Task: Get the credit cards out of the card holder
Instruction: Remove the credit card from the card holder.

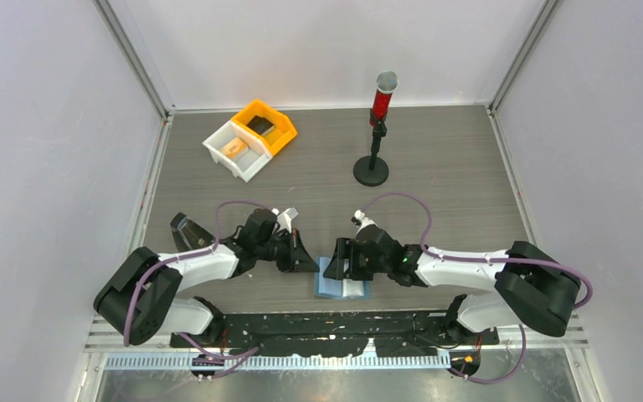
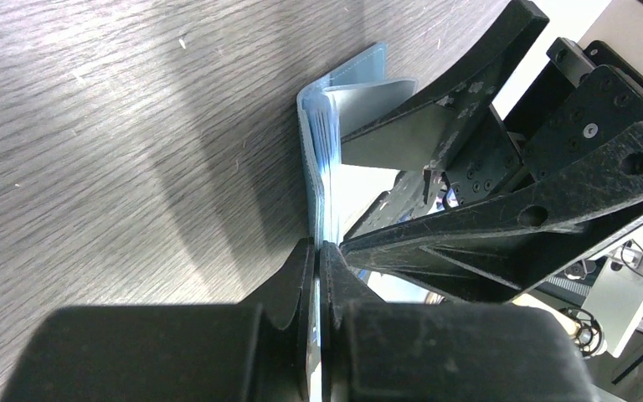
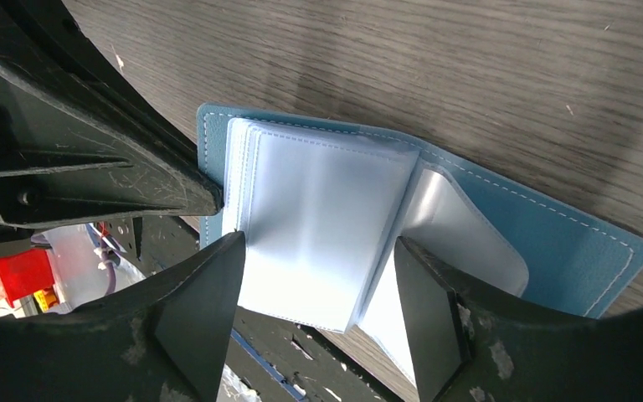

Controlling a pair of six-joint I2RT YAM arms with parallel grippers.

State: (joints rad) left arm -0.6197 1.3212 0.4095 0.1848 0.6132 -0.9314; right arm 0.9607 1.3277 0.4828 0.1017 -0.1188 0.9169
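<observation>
One light-blue soft bifold card holder (image 3: 552, 243) lies open at near edge of table (image 1: 452, 167): light, floppy, best pinned by cover edge. Clear plastic sleeves (image 3: 318, 193) fan up, slippery, count unclear. Left gripper (image 2: 318, 251) clenched on cover; right gripper (image 3: 318, 243) released, straddling sleeves. Two bins near far left corner: orange plastic bin (image 1: 283, 127), white plastic bin (image 1: 218, 144), each holding one flat piece, probably credit cards (image 1: 259, 124).

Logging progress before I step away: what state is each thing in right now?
card holder: open, sleeves fanned.
left gripper: jaws shut on card holder's cover.
right gripper: jaws open, straddling the sleeves.
dark card: lying in orange bin.
tan card: lying in white bin.
microphone: standing upright.
</observation>
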